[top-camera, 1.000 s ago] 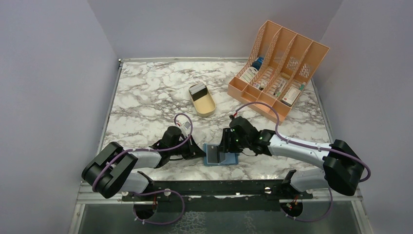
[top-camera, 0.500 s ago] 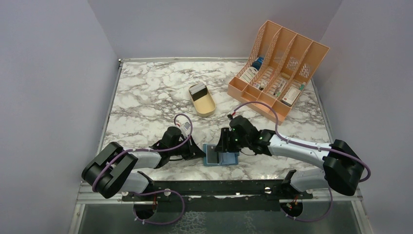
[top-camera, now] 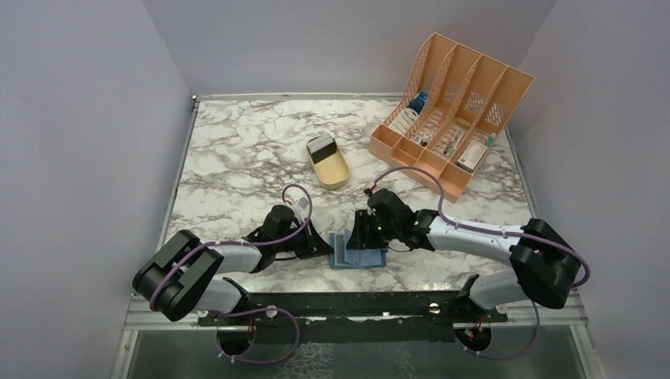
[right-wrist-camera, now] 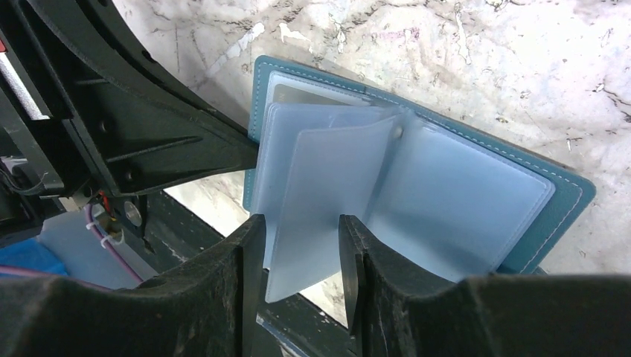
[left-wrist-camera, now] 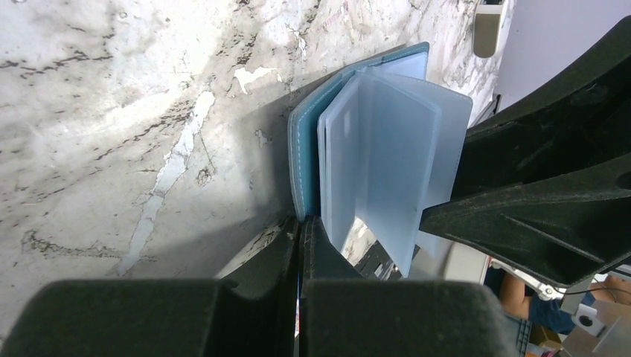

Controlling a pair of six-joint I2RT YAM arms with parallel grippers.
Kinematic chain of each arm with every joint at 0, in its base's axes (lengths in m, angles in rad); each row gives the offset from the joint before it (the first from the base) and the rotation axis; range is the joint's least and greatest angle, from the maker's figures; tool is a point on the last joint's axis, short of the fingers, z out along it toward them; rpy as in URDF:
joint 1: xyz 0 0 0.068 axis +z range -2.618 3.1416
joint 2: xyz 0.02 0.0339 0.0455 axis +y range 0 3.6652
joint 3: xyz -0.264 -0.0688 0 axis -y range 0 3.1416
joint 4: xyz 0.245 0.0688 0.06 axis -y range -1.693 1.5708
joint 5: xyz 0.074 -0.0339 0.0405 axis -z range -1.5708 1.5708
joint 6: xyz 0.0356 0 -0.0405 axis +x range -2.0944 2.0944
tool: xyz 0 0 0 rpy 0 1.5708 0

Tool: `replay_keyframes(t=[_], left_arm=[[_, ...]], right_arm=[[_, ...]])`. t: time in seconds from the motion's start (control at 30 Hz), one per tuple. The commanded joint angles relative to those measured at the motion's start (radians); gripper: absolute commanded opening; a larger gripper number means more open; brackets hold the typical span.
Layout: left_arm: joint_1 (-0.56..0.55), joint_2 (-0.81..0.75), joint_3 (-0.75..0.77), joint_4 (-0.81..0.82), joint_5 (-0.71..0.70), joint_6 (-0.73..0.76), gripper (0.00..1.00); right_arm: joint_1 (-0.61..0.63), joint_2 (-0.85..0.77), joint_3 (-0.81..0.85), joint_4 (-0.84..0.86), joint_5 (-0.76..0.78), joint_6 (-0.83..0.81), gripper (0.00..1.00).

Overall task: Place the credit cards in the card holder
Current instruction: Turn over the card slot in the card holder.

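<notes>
The card holder (top-camera: pixel 365 257) lies open near the table's front edge, teal cover (right-wrist-camera: pixel 565 197) down and pale blue pocket leaves (right-wrist-camera: pixel 461 201) fanned up. My right gripper (right-wrist-camera: pixel 298 230) is open and straddles one raised leaf (right-wrist-camera: pixel 327 178). A greyish card (right-wrist-camera: pixel 305 95) shows in the pocket against the left cover. My left gripper (left-wrist-camera: pixel 301 223) is shut, its tips against the holder's left edge (left-wrist-camera: pixel 303 163). Other credit cards (top-camera: pixel 320 144) sit stacked in the far end of the tan tray.
The tan oval tray (top-camera: pixel 332 170) lies mid-table, behind the holder. An orange slotted file rack (top-camera: pixel 450 110) with small boxes and bottles stands at the back right. Purple-grey walls close in the table on three sides. The black rail (top-camera: pixel 355 304) of the arm bases runs along the front.
My right gripper has shifted slightly left. A pale leaf has swung over the dark face that showed on the holder's left half. The left arm has stayed put.
</notes>
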Motion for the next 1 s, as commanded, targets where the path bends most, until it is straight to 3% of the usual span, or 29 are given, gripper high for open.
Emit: replay_keyframes(t=[0.0,0.5,0.73,0.97], left_arm=[[-0.009,-0.013,0.000,0.011,-0.021,-0.001,0.00],[-0.009,-0.011,0.000,0.010,-0.024,0.002,0.00],[-0.009,-0.015,0.000,0.010,-0.022,0.005,0.00],[-0.009,-0.021,-0.002,0.010,-0.023,0.001,0.00]], right_arm=[[0.001,-0.001,-0.002,0.008,-0.001,-0.019,0.41],[0.002,-0.070,0.067,-0.288,0.264,-0.013,0.36],[0.003,-0.113,0.118,-0.331,0.265,-0.003,0.36],[0.003,-0.145,0.129,-0.232,0.161,-0.003,0.36]])
